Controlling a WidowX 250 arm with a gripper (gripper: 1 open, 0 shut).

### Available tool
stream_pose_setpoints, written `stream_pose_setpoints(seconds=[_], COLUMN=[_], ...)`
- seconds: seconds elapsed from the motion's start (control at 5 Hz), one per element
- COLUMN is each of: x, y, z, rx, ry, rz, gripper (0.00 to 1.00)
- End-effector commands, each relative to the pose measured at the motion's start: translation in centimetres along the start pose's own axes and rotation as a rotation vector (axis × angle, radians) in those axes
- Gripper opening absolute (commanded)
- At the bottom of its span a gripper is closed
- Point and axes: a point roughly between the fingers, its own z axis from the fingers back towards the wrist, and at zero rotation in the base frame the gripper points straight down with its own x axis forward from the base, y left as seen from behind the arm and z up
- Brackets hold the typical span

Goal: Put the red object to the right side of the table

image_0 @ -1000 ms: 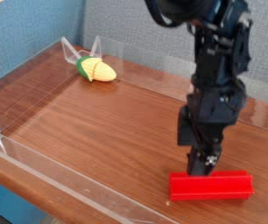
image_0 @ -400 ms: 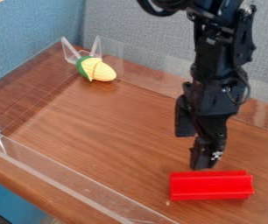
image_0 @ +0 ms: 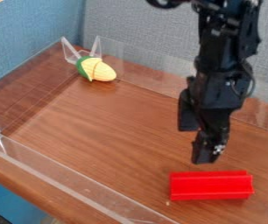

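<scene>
I see the red object (image_0: 211, 185) lying flat on the worktop (image_0: 89, 122), down in the near right corner. It is a long red block, and its long side runs left to right. It sits close to the clear wall along the near edge.

My black arm (image_0: 222, 61) comes down from the top of the picture. Its fingers (image_0: 206, 156) point down and hang just above the red block, a bit toward its left half. They are let go and hold nothing. I can see a small gap between the finger tips and the top of the block, so they do not touch it.

Far away on the left, by the far corner, lies a yellow and green corn toy (image_0: 96, 69). It rests on the worktop right next to the clear wall there. It is well apart from the red block and from my arm.

The worktop is dark brown wood with low clear walls (image_0: 67, 179) around it. Behind it I see a blue wall (image_0: 31, 31) on the left and a grey one farther back.
</scene>
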Motion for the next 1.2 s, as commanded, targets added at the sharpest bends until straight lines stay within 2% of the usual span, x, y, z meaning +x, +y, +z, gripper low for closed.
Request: stream_pose_setpoints(seconds=[0.0,0.4,0.8,1.0], x=[0.2,-0.8,-0.6,0.2], y=[-0.1,-0.2,1.0,1.5], z=[2.0,1.3,1.5,0.8], rx=[0.062,0.084,0.093,0.101], ry=[-0.075,-0.101,-0.113,-0.118], rz=[-0.059,-0.139,-0.223,-0.269], gripper=[1.0,1.0,1.0,0.0])
